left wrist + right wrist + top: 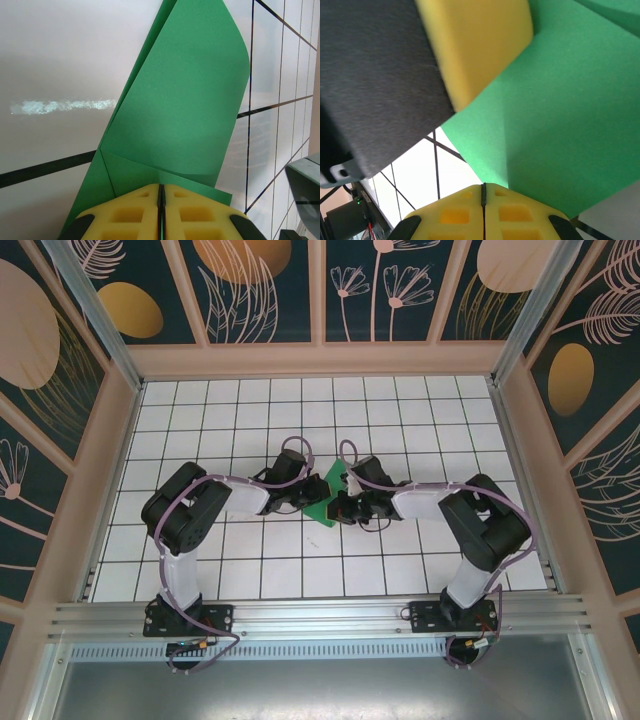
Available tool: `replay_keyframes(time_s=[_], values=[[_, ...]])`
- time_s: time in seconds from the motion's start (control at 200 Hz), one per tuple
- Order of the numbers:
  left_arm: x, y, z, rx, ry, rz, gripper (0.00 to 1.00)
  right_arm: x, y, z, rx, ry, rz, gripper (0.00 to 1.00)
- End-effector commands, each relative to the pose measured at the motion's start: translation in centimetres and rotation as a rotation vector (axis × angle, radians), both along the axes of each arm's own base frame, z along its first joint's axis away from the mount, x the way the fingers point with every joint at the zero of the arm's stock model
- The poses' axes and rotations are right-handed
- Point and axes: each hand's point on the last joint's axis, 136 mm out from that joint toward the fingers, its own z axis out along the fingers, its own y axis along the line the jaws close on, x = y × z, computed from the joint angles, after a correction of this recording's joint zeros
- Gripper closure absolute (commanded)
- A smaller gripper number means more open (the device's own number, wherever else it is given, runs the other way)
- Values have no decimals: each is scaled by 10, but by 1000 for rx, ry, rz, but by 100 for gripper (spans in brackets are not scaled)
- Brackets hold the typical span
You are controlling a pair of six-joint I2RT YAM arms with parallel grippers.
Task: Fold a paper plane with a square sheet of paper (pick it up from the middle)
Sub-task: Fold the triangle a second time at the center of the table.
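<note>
Paper [322, 502], green and part-folded, is held between the two arms over the bench [250, 410]; left fingers [130, 215] clamp one edge, right fingers [455, 217] pinch another.

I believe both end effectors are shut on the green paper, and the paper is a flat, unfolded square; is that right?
Not quite: the paper is folded, not a flat square; the left wrist view shows creases and a flap folded over. The rest holds: the left end effector and right end effector are both shut on it.
</note>
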Motion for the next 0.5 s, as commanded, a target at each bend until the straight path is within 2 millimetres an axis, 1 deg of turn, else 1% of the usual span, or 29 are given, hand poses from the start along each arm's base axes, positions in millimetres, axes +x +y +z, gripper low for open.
replay_keyframes(time_s=[0.0, 0.13, 0.225, 0.38, 0.495], values=[[-6, 1, -10, 22, 10, -14, 87, -3, -7, -21, -46, 22, -15, 91], [-2, -1, -4, 18, -8, -21, 86, -9, -14, -39, -67, 54, -29, 92], [2, -3, -1, 33, -21, -24, 86, -14, -20, -46, -76, 78, -39, 94], [10, 5, -11, 104, -34, 3, 88, -18, -27, -49, -107, 92, -42, 100], [16, 9, -18, 130, -37, 21, 88, -21, -31, -53, -131, 101, -39, 100]])
